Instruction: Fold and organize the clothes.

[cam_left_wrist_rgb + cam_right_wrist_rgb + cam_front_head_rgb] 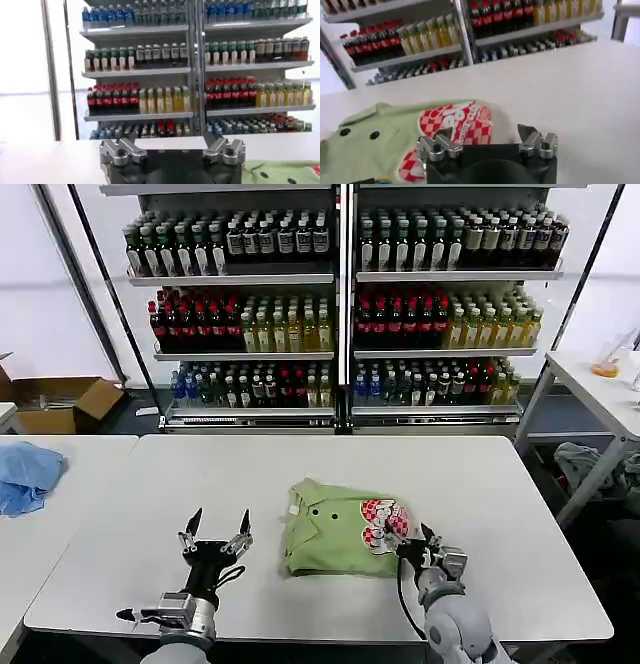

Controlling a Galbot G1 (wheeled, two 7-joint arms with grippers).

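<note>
The clothes are one light green polo shirt point(335, 529), folded into a compact rectangle at the table's front middle. Its collar faces left and its red-and-white print point(455, 122) is on the right. My right gripper point(407, 537) stands open at the shirt's front right corner. In the right wrist view the gripper point(484, 132) has one finger over the print and the other over bare table. My left gripper point(217, 524) is open over bare table, a little to the left of the shirt. The left wrist view shows that gripper point(170, 136) holding nothing, and the shirt's edge point(285, 172) beside it.
The white table point(330, 464) has free room behind and to both sides of the shirt. A light blue cloth point(25, 474) lies on the adjoining table at left. Bottle shelves point(340, 304) stand behind, a cardboard box point(55, 402) at far left, another table point(600, 389) at right.
</note>
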